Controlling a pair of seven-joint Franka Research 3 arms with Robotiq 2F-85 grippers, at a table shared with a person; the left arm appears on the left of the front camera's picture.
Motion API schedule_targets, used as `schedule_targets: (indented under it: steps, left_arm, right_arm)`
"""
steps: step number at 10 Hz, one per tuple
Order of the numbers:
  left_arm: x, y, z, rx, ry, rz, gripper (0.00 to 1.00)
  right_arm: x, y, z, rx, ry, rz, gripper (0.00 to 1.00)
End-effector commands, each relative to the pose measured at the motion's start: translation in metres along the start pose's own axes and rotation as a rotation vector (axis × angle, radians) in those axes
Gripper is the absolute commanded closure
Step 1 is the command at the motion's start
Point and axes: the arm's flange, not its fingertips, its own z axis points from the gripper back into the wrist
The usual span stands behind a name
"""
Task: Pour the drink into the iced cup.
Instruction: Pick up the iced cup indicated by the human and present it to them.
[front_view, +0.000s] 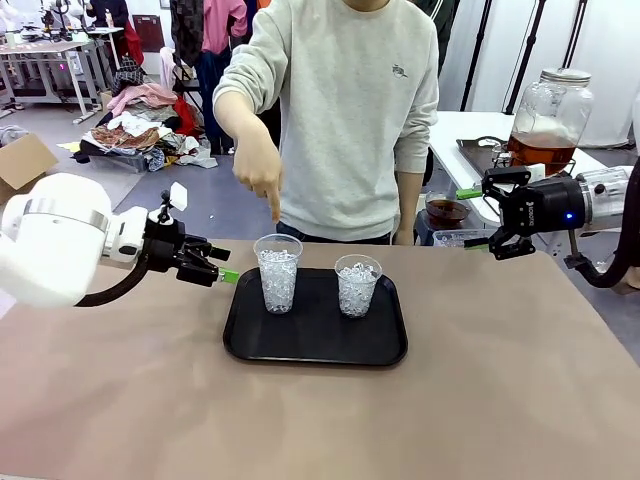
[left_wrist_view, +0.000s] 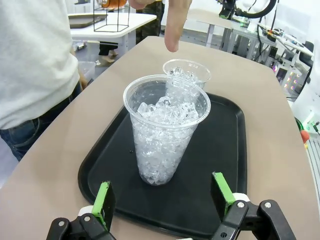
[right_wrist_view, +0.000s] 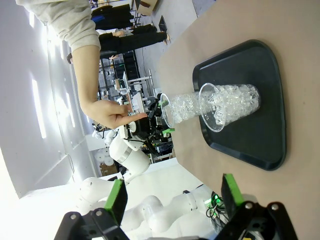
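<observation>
Two clear cups packed with ice stand on a black tray (front_view: 385, 345). A person's finger (front_view: 274, 208) points down at the left iced cup (front_view: 277, 273); the other iced cup (front_view: 357, 285) is beside it. The drink (front_view: 540, 152), amber, fills the bottom of a big glass jar (front_view: 550, 100) on the white side table at far right. My left gripper (front_view: 222, 264) is open at the tray's left edge, facing the near cup (left_wrist_view: 165, 130) between its green pads (left_wrist_view: 104, 197). My right gripper (front_view: 472, 218) hangs open over the table's right side, looking at both cups (right_wrist_view: 235, 102).
The person stands at the far edge, behind the tray, hand (right_wrist_view: 110, 112) over the cups. A metal tray (front_view: 480, 152) and small containers (front_view: 446, 210) sit near the jar. The brown tabletop (front_view: 300, 420) in front of the tray is bare.
</observation>
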Motion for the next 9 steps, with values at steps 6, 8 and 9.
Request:
schedule_targets:
  steps: [6,8,9]
  left_arm:
    - [-0.002,-0.003,-0.007,-0.028,-0.04,-0.08,0.0]
    - [-0.004,-0.006,-0.014,-0.043,-0.056,-0.11,0.0]
    - [-0.006,-0.006,-0.017,-0.051,-0.065,-0.114,0.0]
  right_arm:
    - [0.0,0.001,0.0,0.0,-0.002,0.002,0.0]
    - [0.0,0.001,0.0,0.0,-0.002,0.002,0.0]
    - [0.0,0.001,0.0,0.0,-0.002,0.002,0.0]
